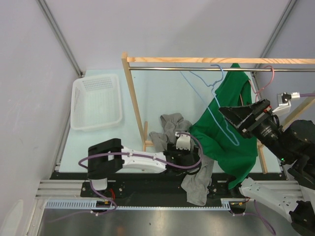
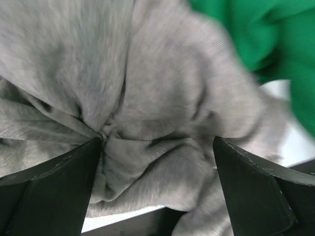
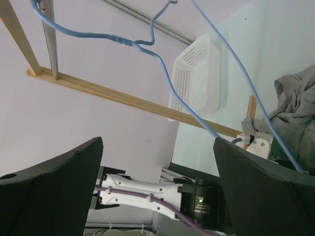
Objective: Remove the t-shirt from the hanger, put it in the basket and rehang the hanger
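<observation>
**Green t-shirt still on pink hanger, 2 claws empty**

White basket (image 1: 98, 101) sits far left, well apart. The left gripper (image 2: 157, 145) is low over a grey garment (image 1: 172, 123) on the table. Its jaws are wide, with cloth bunched between them but unpinched. A blue wire hanger (image 3: 134, 43) hooks on the rod (image 1: 172, 69), both shoulders bare. The green t-shirt (image 1: 231, 147) hangs from a separate pink hanger and spills onto the table. The right gripper (image 3: 157, 141) hovers near it, jaws spread wide and holding nothing.

Judgement: the shirt is light, limp and stretchy, and the hanger will likely swing. Pinch 1 fold near the collar and draw it off the wire's end.
</observation>
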Tool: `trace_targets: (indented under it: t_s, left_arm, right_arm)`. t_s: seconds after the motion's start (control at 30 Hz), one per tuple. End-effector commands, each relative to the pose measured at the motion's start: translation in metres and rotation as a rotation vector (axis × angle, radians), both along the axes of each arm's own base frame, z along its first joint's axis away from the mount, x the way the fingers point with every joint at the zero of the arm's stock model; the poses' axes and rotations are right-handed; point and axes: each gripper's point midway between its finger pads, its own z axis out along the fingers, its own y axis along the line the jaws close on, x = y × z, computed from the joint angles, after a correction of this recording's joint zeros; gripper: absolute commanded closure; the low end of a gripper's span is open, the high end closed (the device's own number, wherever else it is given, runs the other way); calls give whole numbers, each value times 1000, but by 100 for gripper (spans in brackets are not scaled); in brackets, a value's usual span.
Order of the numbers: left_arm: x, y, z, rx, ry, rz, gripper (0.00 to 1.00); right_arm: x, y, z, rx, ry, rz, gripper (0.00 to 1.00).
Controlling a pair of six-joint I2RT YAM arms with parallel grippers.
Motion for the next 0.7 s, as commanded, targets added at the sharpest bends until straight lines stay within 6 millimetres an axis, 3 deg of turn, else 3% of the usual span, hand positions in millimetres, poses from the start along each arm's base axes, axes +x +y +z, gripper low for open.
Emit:
trace_targets:
  t_s: [0.0, 0.03, 0.13, 0.17, 0.23, 0.27, 0.47, 0.5, 0.57, 0.6, 0.67]
  left_arm:
    - [-8, -9, -17, -9, 85, 55, 0]
    - [-9, -6, -27, 24, 102, 70, 0]
    - [-12, -2, -41, 57, 121, 73, 15]
    - [-13, -1, -43, 54, 122, 73, 29]
    - [-14, 4, -51, 55, 127, 56, 43]
    - [-14, 6, -48, 49, 126, 48, 56]
    - [-22, 19, -39, 51, 121, -34, 100]
    - [-24, 19, -25, 21, 114, -48, 100]
    - [-35, 21, -19, 11, 107, -121, 100]
    - [-39, 19, -4, -28, 96, -152, 100]
    - [-53, 24, 3, -23, 95, -218, 100]
  right_arm:
    - [-16, -19, 12, 20, -42, -13, 0]
    - [-16, -21, 10, 20, -40, -19, 0]
    - [-22, -30, 7, 22, -37, -34, 0]
    - [-24, -33, 5, 20, -35, -39, 0]
    - [-28, -39, 5, 36, -41, -49, 0]
    - [-29, -39, 5, 39, -42, -47, 0]
    - [-38, -33, 15, 45, -69, 14, 0]
    - [-39, -30, 15, 40, -68, 31, 1]
    - [-41, -21, 17, 32, -74, 75, 0]
    - [-41, -19, 17, 27, -74, 84, 0]
    - [-44, -17, 18, 19, -84, 107, 0]
